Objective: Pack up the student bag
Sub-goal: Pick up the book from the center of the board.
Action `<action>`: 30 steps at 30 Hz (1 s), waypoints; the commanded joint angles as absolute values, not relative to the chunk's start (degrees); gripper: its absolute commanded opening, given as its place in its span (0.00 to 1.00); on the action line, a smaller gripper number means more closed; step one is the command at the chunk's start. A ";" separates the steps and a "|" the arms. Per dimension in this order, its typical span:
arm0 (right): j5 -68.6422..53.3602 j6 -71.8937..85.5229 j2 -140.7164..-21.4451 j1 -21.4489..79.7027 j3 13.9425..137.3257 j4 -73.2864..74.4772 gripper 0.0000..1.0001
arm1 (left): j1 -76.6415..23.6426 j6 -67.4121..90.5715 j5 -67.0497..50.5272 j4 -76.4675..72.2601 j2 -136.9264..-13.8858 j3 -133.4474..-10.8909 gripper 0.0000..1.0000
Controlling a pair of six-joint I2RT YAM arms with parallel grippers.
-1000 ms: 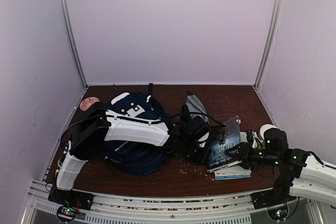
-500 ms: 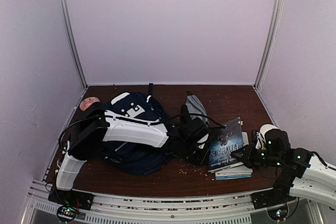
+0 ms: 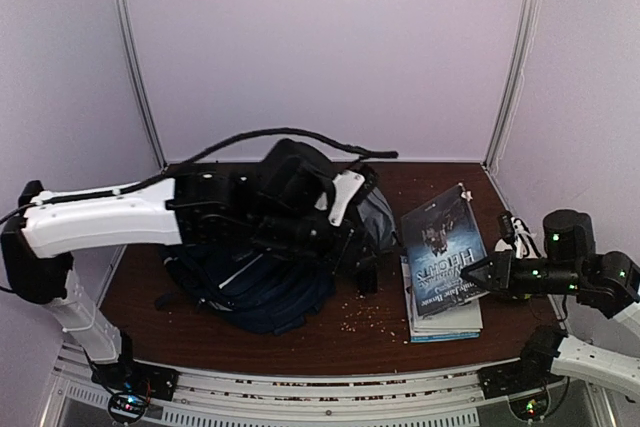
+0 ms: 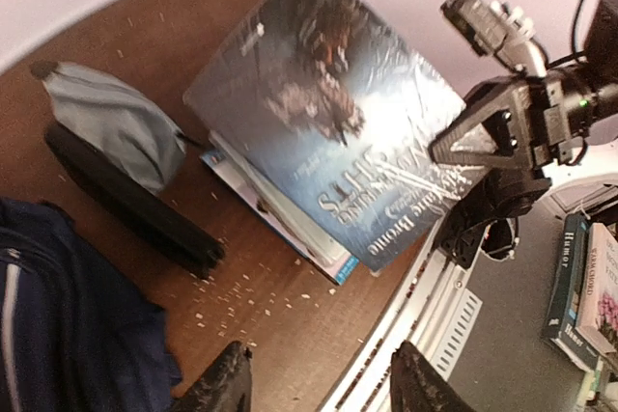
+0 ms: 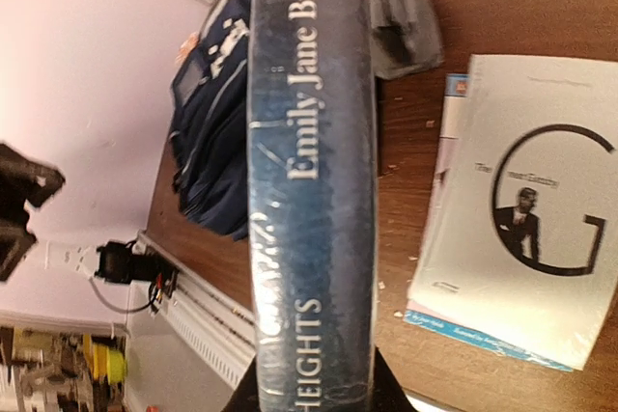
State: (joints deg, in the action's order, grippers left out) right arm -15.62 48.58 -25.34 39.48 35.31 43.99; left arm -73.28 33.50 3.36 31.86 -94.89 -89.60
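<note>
Dark wood tabletop (image 3: 330, 339): right gripper (image 3: 474, 273) clenches glossy blue book (image 3: 442, 247), tilted for navy fabric student bag (image 3: 258, 297) leftward; left gripper (image 4: 321, 373) gapes empty.

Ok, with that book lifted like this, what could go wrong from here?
1. The right hand pinches the Wuthering Heights book at one edge only, and it hangs tilted; it could swivel or slip onto the book stack below.
2. The left hand is open and holds nothing, so nothing holds the navy backpack open; the book may snag on fabric.
3. The left arm reaches over the backpack, likely in the book's path.
</note>
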 commanded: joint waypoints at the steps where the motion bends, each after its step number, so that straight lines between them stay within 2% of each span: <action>1: -31.48 37.55 -27.05 42.63 41.15 33.47 0.00 | -73.04 20.40 13.42 30.61 -81.94 -79.63 0.87; 8: -26.73 24.73 -34.14 58.28 47.69 33.36 0.00 | -72.92 -0.40 2.33 18.12 -65.55 -64.77 0.89; 10: -24.19 20.90 -37.07 62.30 49.27 33.46 0.00 | -72.82 -2.44 -0.96 18.76 -62.47 -64.00 0.97; 14: -19.88 13.86 -42.91 69.69 52.26 33.07 0.00 | -69.00 -2.63 -12.22 25.29 -62.29 -67.42 0.98; 20: -22.50 9.24 -48.49 71.19 53.66 27.16 0.00 | -62.89 1.78 -27.93 25.98 -61.74 -65.90 0.98; 30: -27.33 6.04 -53.74 71.18 57.91 25.52 0.00 | -62.14 2.95 -36.55 24.70 -63.99 -62.96 0.98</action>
State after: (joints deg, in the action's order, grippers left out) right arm -23.90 8.97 -54.33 71.00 53.43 35.35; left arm -62.67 2.09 -30.55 26.63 -62.85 -64.14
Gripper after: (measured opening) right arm 0.197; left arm 0.978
